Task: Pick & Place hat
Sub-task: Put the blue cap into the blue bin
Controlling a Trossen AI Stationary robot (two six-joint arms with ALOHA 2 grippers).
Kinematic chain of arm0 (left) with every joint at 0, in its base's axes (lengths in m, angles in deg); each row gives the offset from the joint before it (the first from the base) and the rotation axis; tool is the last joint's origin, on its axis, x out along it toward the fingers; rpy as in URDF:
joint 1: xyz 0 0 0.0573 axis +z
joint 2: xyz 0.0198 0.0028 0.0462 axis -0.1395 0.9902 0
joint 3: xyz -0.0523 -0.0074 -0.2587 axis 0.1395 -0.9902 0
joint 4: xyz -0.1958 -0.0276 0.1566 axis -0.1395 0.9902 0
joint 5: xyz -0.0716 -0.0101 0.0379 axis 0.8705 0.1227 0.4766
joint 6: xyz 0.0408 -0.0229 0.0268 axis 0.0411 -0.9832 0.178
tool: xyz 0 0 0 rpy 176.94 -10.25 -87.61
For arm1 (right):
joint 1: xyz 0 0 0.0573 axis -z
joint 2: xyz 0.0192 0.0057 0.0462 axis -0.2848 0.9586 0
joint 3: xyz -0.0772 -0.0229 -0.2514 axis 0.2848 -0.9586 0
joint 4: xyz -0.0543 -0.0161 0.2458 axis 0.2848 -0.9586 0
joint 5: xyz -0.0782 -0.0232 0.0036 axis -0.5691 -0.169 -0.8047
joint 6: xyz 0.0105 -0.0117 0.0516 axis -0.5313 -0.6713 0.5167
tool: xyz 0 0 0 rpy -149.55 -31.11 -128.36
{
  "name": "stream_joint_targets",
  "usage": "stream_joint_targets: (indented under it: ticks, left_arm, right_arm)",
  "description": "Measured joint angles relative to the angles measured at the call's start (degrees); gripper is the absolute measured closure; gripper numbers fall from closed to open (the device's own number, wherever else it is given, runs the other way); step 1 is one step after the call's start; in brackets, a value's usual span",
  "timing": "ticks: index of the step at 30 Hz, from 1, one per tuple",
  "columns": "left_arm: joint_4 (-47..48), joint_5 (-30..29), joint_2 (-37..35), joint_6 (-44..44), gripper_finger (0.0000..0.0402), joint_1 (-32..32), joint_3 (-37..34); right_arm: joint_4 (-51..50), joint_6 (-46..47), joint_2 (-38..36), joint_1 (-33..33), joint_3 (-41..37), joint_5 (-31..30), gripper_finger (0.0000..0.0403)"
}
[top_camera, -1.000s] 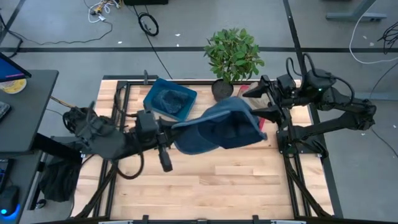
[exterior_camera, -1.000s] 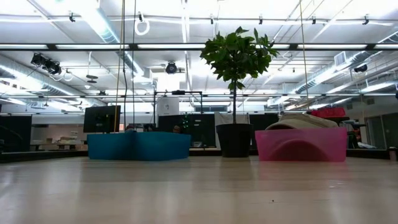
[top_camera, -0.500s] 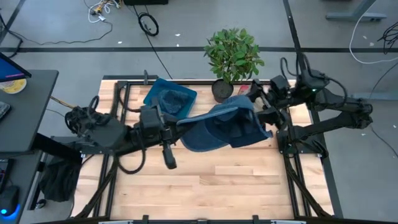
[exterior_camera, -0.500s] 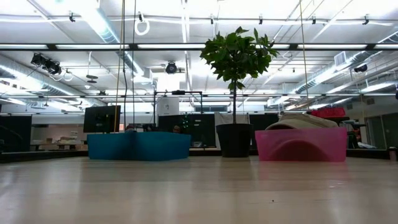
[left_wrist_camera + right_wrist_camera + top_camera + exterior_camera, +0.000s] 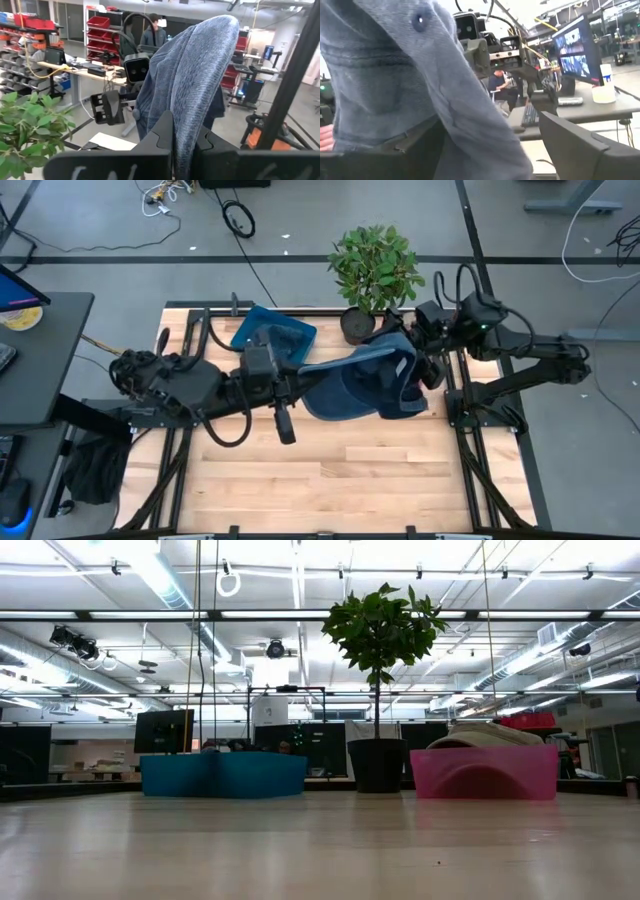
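Observation:
A blue denim hat (image 5: 362, 380) hangs high over the table's far right part, out of the low view. My left gripper (image 5: 300, 377) reaches in level from the left and is shut on it. My right gripper (image 5: 424, 370) stands open at the hat's right side. In the right wrist view the denim cloth (image 5: 420, 75) fills the space between its fingers (image 5: 575, 145). A pink bin (image 5: 485, 772) with a beige hat in it stands at the far right. My left gripper pinches the hat's left-hand edge (image 5: 186, 135) between its two fingers (image 5: 162, 137), coming in level from the table's left. The hat is lifted clear and stands out beyond the fingertips, sagging to one side. My right gripper: I cannot tell whether its open fingers touch the cloth between them.
A blue bin (image 5: 272, 340) with another dark hat in it stands at the far left of centre. A potted plant (image 5: 375, 268) stands at the far edge between the two bins. The near half of the wooden table (image 5: 330, 480) is bare boards.
My left gripper has carried the hat toward the table's right and far edge, keeping it lifted clear. My right gripper has come toward the hat and turned, so that its open fingers now stand around the hat's right side.

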Motion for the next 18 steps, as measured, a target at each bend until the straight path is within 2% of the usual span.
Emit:
stream_joint_targets:
  ticks: [5,9,13,18]
  left_arm:
    - [-0.04,1.11,0.02,-0.17,0.0391,0.67,0.0]
    - [-0.07,1.09,0.0,0.03,0.0391,0.67,0.0]
    - [0.21,1.12,0.0,0.05,0.0391,1.02,0.0]
    - [0.4,1.11,0.0,0.03,0.0385,1.79,0.0]
  right_arm:
    - [3.36,0.03,1.15,0.0,0.0,0.45,0.0103]
    - [4.87,-0.14,1.15,0.0,0.02,0.5,0.0151]
    - [4.79,-0.17,1.41,0.0,0.0,1.11,0.0233]
    - [6.16,-0.13,1.77,0.02,0.02,3.01,0.037]
